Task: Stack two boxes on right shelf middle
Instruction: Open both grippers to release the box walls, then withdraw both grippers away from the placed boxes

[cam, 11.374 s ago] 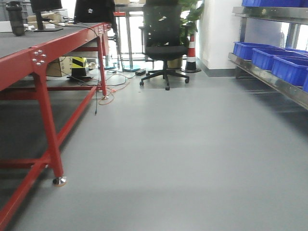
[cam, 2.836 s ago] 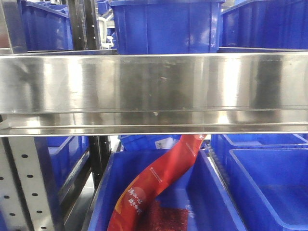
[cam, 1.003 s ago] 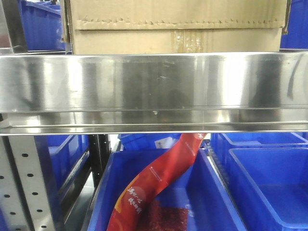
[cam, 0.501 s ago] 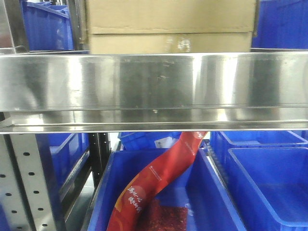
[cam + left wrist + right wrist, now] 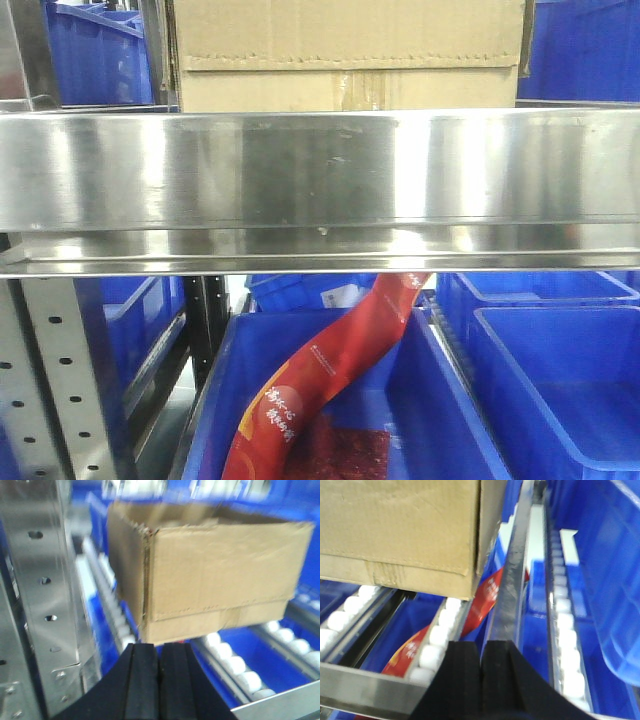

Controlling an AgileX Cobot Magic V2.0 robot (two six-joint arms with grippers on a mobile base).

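So the cardboard box (image 5: 345,50) sits on the roller lanes of the steel shelf (image 5: 320,170), just behind the front lip, long side running across the rack. Both wrist views show it ahead of and above the fingertips — left gripper (image 5: 159,680) faces its near-left corner, right gripper (image 5: 481,672) sits under its right end, with the box off to its left. Both sets of jaws are pressed together, holding nothing. Neither arm looks clearly closer, honestly. Only one box visible.
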